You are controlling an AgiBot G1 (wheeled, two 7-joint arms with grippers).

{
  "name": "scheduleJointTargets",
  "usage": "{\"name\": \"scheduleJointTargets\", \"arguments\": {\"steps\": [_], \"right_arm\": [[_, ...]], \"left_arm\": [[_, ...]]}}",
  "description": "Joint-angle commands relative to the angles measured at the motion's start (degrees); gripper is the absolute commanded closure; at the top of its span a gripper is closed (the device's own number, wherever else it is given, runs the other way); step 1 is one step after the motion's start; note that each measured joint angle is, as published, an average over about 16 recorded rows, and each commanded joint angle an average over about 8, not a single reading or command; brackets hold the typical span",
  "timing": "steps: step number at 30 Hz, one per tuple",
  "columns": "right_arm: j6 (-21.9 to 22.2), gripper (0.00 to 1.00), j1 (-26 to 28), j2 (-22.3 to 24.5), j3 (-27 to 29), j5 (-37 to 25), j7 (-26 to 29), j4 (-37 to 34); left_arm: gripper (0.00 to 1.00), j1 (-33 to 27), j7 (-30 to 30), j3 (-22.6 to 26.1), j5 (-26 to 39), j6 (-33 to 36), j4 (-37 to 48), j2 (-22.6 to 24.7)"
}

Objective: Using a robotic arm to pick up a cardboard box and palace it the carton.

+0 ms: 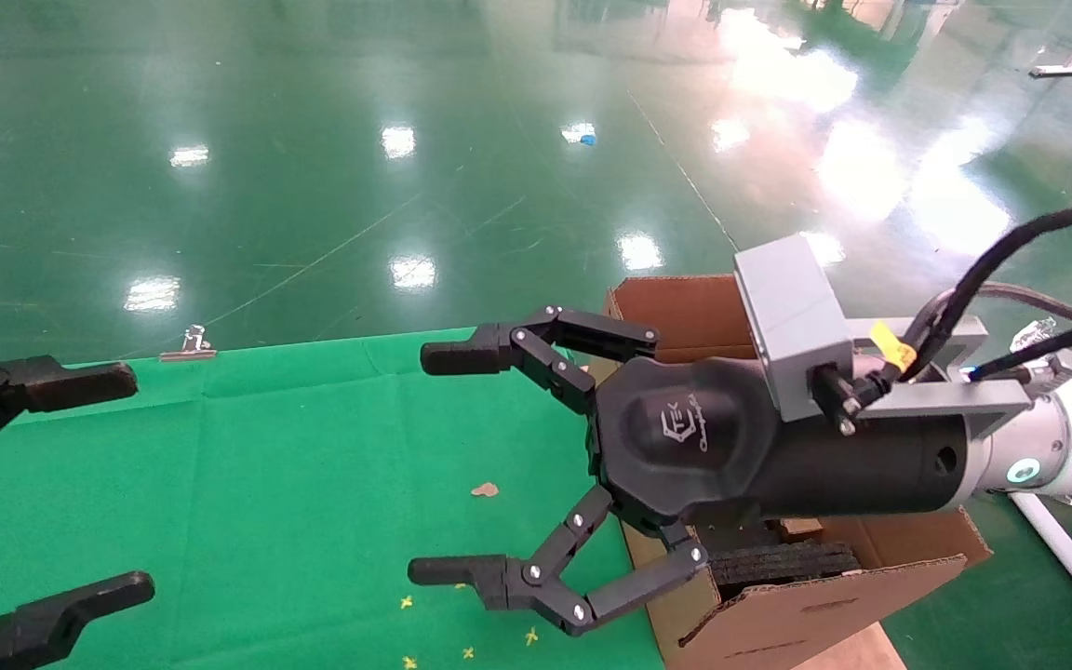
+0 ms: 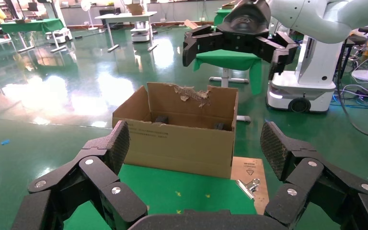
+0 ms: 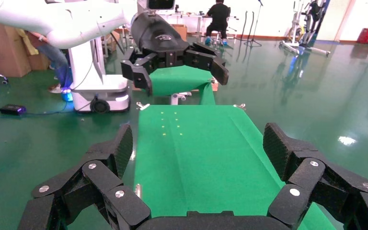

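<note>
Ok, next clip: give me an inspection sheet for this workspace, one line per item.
Surface: green cloth over a table, clipped at its far edge.
Job's things: carton at the table's right end, flaps open, far flap torn, black foam inside; small cardboard box partly seen inside the carton.
Clutter: binder clip, brown scrap, small yellow marks on the cloth.
Grippers: right gripper over the cloth beside the carton, fingers open, empty; left gripper at the table's left end, fingers open, empty.
Cables: black cable looping from the right wrist's grey camera block.
Surroundings: glossy green floor; another robot base, tables and a seated person in the wrist views.
</note>
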Motion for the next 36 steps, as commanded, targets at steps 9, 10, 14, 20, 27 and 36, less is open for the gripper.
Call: {"name": "scheduleJointTargets", "arguments": {"steps": [9, 10, 14, 20, 27, 36], "right_arm": [[0.05, 0.00, 0.29, -0.01, -0.30, -0.12, 0.10, -0.29], [0.07, 0.00, 0.39, -0.03, -0.40, -0.18, 0.13, -0.38], [0.16, 0.00, 0.72, -0.09, -0.73, -0.37, 0.19, -0.65], [0.25, 0.00, 1.03, -0.14, -1.04, -0.52, 0.27, -0.92], [0.30, 0.00, 1.24, -0.17, -1.26, -0.69, 0.32, -1.11], [0.34, 0.00, 1.39, -0.20, -1.41, -0.76, 0.36, -1.24]], "left_arm": [[0.00, 0.00, 0.00, 0.00, -0.01, -0.01, 0.00, 0.00], [0.00, 0.00, 0.00, 0.00, -0.01, -0.01, 0.00, 0.00], [0.00, 0.00, 0.00, 0.00, -0.01, -0.01, 0.01, 0.00], [0.00, 0.00, -0.01, 0.00, -0.01, -0.01, 0.01, 0.00], [0.00, 0.00, -0.01, 0.00, -0.01, 0.00, 0.00, 0.00], [0.00, 0.00, -0.01, 0.00, 0.00, 0.00, 0.01, 0.00]]}}
